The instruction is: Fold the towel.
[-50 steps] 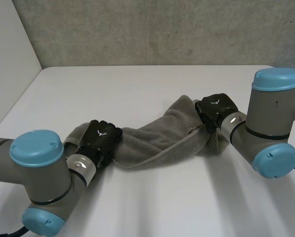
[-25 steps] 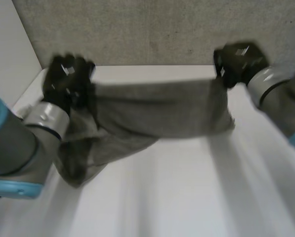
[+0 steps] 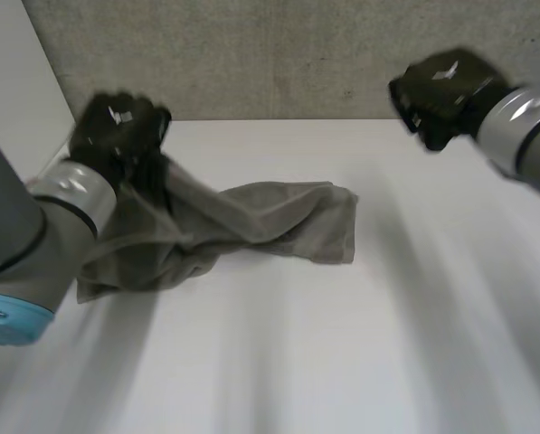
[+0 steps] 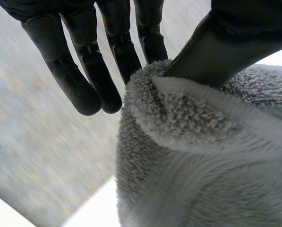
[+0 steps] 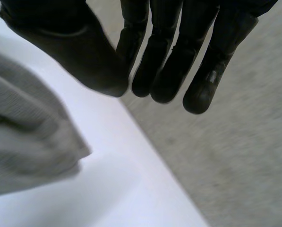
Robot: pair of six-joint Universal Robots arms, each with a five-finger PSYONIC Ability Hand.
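Right hand (image 3: 446,86), black and raised well above the white table (image 3: 360,344), now hangs empty: in its own wrist view its fingers (image 5: 197,71) are straight and loosely spread with nothing between them and the thumb. Half a second ago this hand held one end of the grey terry towel (image 3: 251,221), stretched taut in the air between both hands. That end has since dropped and lies crumpled on the table, well apart from the right hand and below it.

The left hand (image 3: 120,127) stays up and keeps its hold. Its thumb (image 4: 226,42) presses a rolled fold of the towel (image 4: 202,156) against the fingers behind it, while the other fingers (image 4: 84,71) stand straight and free beside the cloth. From that pinch the towel hangs down and trails away toward the right hand's side.

For the task this reads as a lost or released spread: the towel is bunched, not flat, and no fold is laid yet.

Which corner or edge the left hand pinches cannot be told. The left forearm (image 3: 61,203) covers part of the hanging cloth, and the towel's edges are too twisted to sort out.
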